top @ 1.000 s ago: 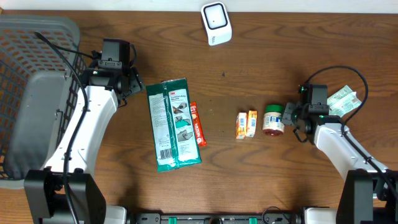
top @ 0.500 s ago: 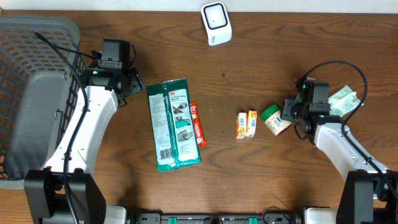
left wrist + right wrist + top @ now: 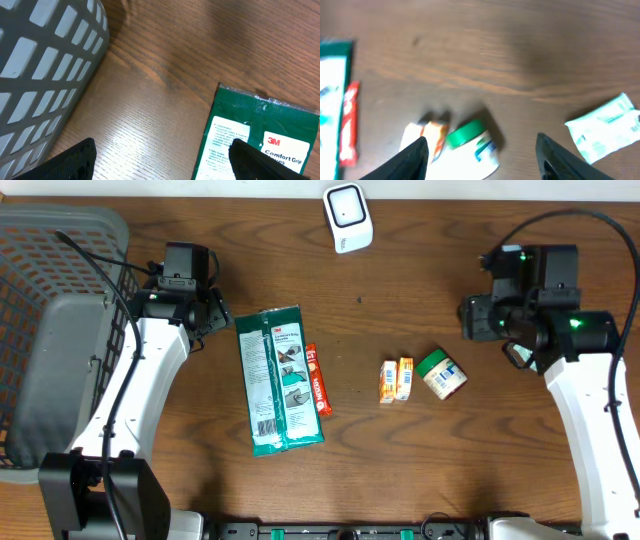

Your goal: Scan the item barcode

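Observation:
A small white jar with a green lid [image 3: 441, 373] lies tilted on the table right of centre, next to two small orange-and-white packets [image 3: 397, 379]. My right gripper [image 3: 472, 319] hangs open above and behind the jar and holds nothing. The right wrist view shows the jar [image 3: 472, 145] blurred, well below the right gripper [image 3: 482, 161]. The white barcode scanner [image 3: 348, 217] stands at the back edge. My left gripper [image 3: 207, 311] is open over bare wood beside the green 3M pack [image 3: 281, 378]. In the left wrist view the left gripper [image 3: 165, 165] has nothing between its fingers, and the 3M pack [image 3: 260, 137] lies to its right.
A grey plastic basket [image 3: 45, 330] fills the left side of the table, and its wall [image 3: 45, 65] is close to my left gripper. A red snack bar [image 3: 317, 378] lies against the 3M pack. A white-and-green sachet [image 3: 605, 127] lies to the right of the jar.
My right gripper has nudged the jar, then opened, risen and pulled back to the right. The jar now lies tilted on the table. The left arm has not moved.

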